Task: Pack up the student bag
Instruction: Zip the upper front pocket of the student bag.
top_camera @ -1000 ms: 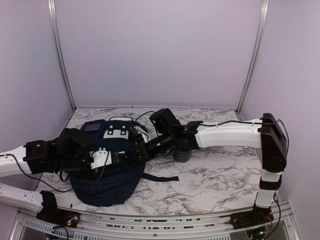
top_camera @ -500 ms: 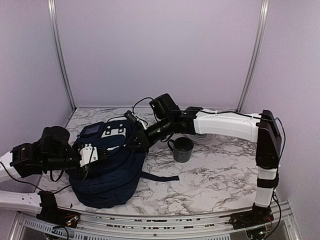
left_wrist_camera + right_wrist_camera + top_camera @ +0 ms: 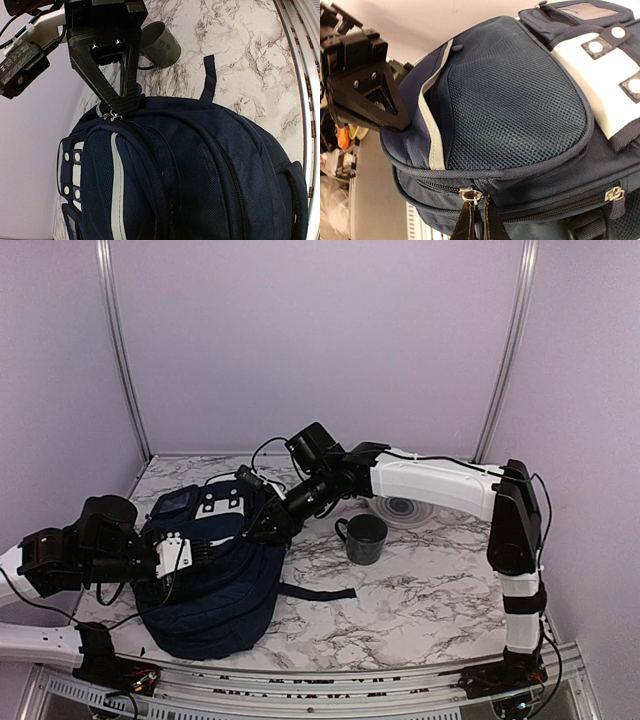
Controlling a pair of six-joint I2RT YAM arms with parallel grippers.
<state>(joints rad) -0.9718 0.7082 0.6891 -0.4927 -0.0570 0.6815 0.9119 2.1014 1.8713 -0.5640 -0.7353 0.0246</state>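
Top external — left hand (image 3: 200, 548) on student bag (image 3: 215, 600) moved leftward.

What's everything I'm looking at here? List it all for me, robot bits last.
student bag: one, navy with white patches and grey stripes, on the table's left side
zipper pull: silver, two show on the bag's zips; this one is pinched by the right gripper
loose strap: one, black, trailing from the bag across the table
mug: one, dark grey, mid-table, right of the bag
round disc: one, pale with rings, behind the mug; cannot tell what it is
table: one, white marble pattern
left gripper: one, black, shut, tip at the bag's middle
right gripper: one, black, shut on the zipper pull
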